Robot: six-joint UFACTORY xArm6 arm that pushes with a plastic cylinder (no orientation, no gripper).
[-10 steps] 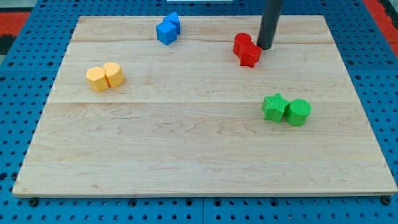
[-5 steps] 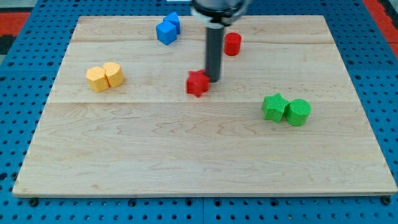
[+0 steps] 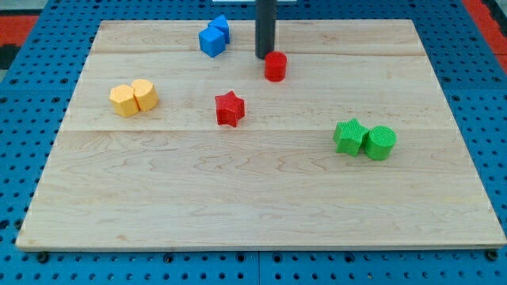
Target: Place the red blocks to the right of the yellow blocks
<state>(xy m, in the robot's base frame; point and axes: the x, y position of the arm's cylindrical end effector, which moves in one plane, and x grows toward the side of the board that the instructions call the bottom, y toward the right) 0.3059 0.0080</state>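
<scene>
My tip (image 3: 264, 57) stands near the view's top centre, touching the upper left of the red cylinder (image 3: 275, 66). The red star block (image 3: 230, 108) lies below and to the left of it, near the board's middle. Two yellow blocks sit touching at the view's left: a yellow hexagonal block (image 3: 123, 100) and a yellow heart-shaped block. The red star is well to the right of the yellow pair, with a wide gap between them.
Two blue blocks (image 3: 214, 36) sit together at the view's top, left of my tip. A green star (image 3: 349, 136) and a green cylinder (image 3: 379, 142) sit side by side at the view's right. The wooden board (image 3: 253, 214) lies on a blue pegboard.
The red star slid down and left, away from the red cylinder. My tip then went back up to the red cylinder, which has shifted left and slightly down.
</scene>
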